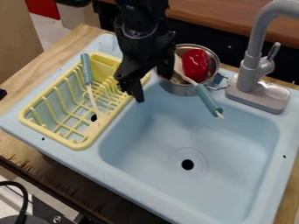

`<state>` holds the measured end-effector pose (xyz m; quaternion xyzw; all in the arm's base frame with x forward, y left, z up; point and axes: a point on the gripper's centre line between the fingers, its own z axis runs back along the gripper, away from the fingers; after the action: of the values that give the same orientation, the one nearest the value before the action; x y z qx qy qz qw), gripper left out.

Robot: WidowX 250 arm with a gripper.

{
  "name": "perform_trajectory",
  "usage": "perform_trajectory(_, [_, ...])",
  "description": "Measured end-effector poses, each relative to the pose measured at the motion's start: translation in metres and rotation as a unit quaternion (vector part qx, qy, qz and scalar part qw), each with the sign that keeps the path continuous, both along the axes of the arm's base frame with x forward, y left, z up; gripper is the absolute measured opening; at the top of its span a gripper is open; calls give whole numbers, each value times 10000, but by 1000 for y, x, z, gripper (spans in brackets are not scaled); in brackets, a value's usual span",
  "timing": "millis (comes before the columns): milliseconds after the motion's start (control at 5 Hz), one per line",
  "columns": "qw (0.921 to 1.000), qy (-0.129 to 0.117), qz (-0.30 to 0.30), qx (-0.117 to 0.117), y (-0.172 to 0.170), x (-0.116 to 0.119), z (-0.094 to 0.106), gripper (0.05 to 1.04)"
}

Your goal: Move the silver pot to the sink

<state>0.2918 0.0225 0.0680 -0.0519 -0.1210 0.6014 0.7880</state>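
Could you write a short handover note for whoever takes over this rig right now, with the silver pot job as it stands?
Gripper: open, beside the silver pot, over the sink's back edge next to the yellow dish rack.
Pot: at the back edge of the sink basin, between rack and gray faucet. It holds a red object and a utensil whose teal handle juts over the basin.
Done: the gripper is near the pot; the pot is not down on the basin floor.
Left: likely grasp the pot, lower it in and release, minding the loose contents.
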Motion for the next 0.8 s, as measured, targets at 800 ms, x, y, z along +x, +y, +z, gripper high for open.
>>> perform_trajectory(800, [9993,157,334,59,-6,11,-12,683])
